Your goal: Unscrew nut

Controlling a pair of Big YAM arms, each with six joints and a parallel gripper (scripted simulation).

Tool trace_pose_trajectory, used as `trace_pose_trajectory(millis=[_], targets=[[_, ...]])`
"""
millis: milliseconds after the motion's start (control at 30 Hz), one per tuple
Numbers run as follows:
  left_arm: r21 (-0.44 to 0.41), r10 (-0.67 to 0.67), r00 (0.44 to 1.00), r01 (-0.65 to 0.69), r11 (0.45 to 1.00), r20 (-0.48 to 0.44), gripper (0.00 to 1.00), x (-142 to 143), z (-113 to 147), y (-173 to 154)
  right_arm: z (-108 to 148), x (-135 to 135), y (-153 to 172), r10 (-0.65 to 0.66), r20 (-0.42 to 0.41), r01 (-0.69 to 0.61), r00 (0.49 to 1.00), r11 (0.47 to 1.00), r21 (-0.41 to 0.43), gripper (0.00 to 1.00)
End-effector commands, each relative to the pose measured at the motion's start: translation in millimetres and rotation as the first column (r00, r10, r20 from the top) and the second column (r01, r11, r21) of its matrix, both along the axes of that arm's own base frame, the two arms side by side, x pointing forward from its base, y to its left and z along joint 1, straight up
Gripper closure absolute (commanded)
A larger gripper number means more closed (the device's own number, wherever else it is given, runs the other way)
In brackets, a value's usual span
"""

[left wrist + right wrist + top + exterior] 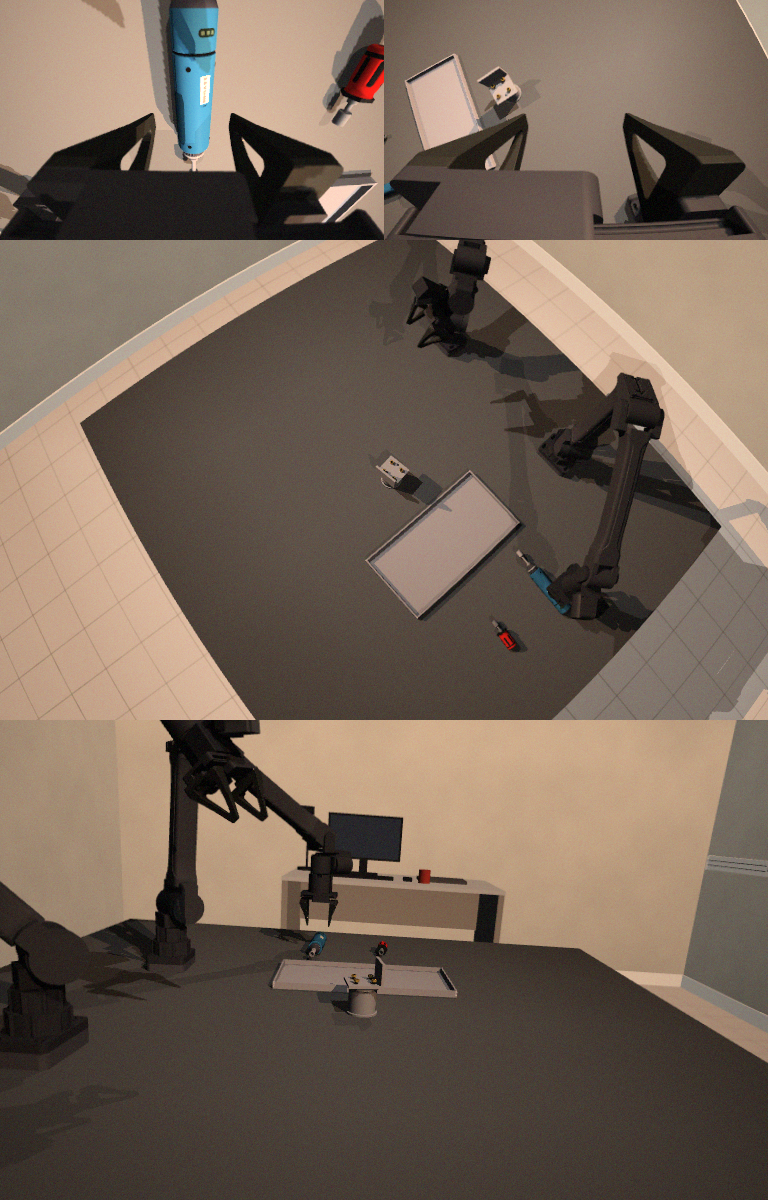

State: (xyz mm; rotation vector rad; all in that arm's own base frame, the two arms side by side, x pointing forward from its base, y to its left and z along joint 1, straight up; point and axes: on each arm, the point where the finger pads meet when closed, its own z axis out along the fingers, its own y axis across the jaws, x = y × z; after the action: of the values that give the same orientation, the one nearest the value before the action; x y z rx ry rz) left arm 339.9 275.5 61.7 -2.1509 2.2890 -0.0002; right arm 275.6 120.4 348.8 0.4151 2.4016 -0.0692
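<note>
- You have the dark table [254, 523] [396, 1087] [75, 75] [609, 50] beneath everything.
- Your pale, shallow tray [444, 545] [311, 977] [345, 197] [439, 105] lies between the joint module and the two tools.
- Your right gripper [414, 334] [249, 820] [575, 119] hangs well above the table, fingers spread wide, nothing between them.
- Your left gripper [560, 588] [318, 923] [192, 119] points down above the electric nut driver, fingers parted and empty.
- That electric nut driver [542, 582] [318, 941] [194, 100] [388, 189], blue-barreled, lies on its side near your tray.
- Your joint module [388, 484] [361, 1003] [518, 92] stands upright near the tray's long side, with the angled bracket [395, 468] [378, 971] [502, 90] on top, one flange rising.
- The red-handled tool [507, 640] [382, 945] [367, 75] lies on the table, apart from your driver.
- Small brass-colored nuts [402, 469] [355, 980] [508, 90] sit on the bracket; you can't tell which is fully down.
</note>
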Motion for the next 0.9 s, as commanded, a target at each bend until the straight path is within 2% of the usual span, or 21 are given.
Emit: trace_pose_trajectory(millis=[0,67,133,500,533,567,633,667,867], targets=[[0.021,-0.002,1.0,0.001,1.0,0.025,0.35,10.2,12.7,7.6,16.1,2.7,1.9,-0.003,0.028,0.002,1.0,1.0,0.026,0.14],[0.021,-0.002,1.0,0.001,1.0,0.025,0.35,10.2,12.7,7.6,16.1,2.7,1.9,-0.003,0.028,0.002,1.0,1.0,0.026,0.14],[0.018,0.037,0.999,-0.038,0.999,0.025,0.35,26.2,15.6,12.4,16.1,2.7,1.9,-0.003,0.028,0.002,1.0,1.0,0.026,0.14],[0.018,0.236,0.971,-0.237,0.971,0.035,0.35,58.5,24.2,34.5,16.1,2.7,1.9,-0.003,0.028,0.002,1.0,1.0,0.026,0.14],[0.022,0.238,0.97,-0.239,0.971,0.043,0.35,58.0,28.7,35.8,16.1,2.7,1.9,-0.003,0.028,0.002,1.0,1.0,0.026,0.14],[0.035,0.238,0.969,-0.241,0.97,0.072,0.35,58.7,43.6,36.7,16.1,2.7,1.9,-0.003,0.028,0.002,1.0,1.0,0.026,0.14],[0.035,0.238,0.969,-0.241,0.97,0.072,0.35,58.7,43.6,36.7,16.1,2.7,1.9,-0.003,0.028,0.002,1.0,1.0,0.026,0.14],[0.018,0.253,0.967,-0.254,0.967,0.036,0.35,62.4,25.0,35.6,16.1,2.7,1.9,-0.003,0.028,0.002,1.0,1.0,0.026,0.14],[0.015,0.361,0.932,-0.362,0.932,0.043,0.35,83.5,29.7,44.7,16.1,2.7,1.9,-0.003,0.028,0.002,1.0,1.0,0.026,0.14]])
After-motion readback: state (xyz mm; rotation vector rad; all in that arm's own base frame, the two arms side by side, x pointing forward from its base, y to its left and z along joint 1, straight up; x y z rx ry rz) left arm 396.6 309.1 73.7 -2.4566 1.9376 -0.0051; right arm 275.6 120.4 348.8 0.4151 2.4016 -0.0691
